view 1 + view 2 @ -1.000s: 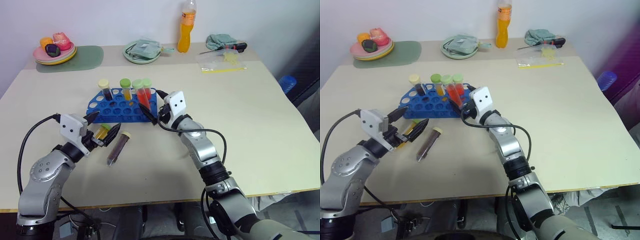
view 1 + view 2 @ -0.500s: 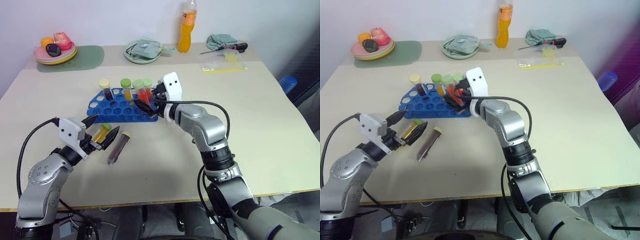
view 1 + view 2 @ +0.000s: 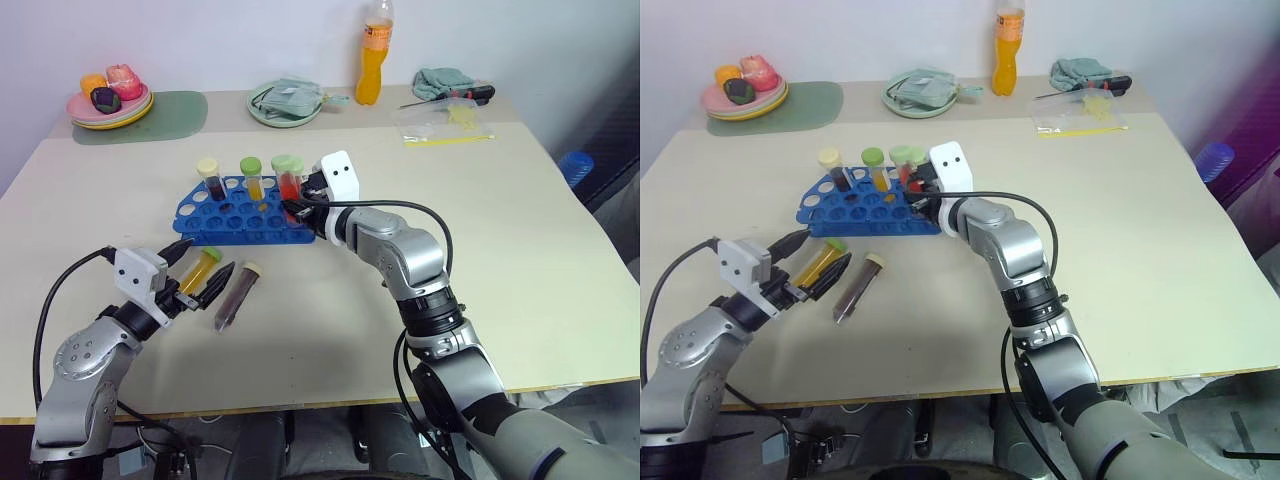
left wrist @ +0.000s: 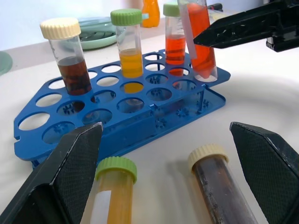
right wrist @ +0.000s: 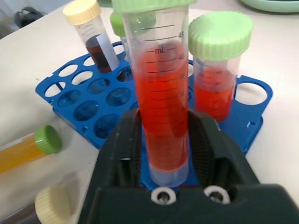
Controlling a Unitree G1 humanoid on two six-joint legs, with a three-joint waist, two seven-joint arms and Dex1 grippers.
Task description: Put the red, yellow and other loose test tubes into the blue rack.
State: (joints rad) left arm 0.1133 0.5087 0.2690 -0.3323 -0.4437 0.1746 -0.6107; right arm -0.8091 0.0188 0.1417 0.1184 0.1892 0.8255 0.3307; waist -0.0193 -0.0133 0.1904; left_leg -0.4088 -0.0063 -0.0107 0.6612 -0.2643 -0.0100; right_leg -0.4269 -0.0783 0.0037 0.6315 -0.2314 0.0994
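The blue rack (image 3: 222,216) sits left of the table's middle. In it stand a dark tube with a cream cap (image 3: 209,176), a yellow tube with a green cap (image 3: 252,176) and a red tube with a pale-green cap (image 5: 216,81). My right gripper (image 5: 163,140) is shut on another red test tube (image 5: 161,116), upright at the rack's right end with its tip above the near corner. Two loose tubes lie in front of the rack: a yellow one (image 3: 203,268) and a dark one (image 3: 232,300). My left gripper (image 4: 164,128) is open, level, just short of their caps.
Along the far edge stand an orange drink bottle (image 3: 373,55), a pale green plate (image 3: 262,115) with a cloth on it, pink plates (image 3: 108,108) with toy food on a green mat, a plastic bag (image 3: 445,125), and a cloth with a screwdriver (image 3: 447,84).
My right gripper, open beside the leaning red tube a second ago, has turned in and shut on it; the tube now is upright. The left gripper has sunk slightly.
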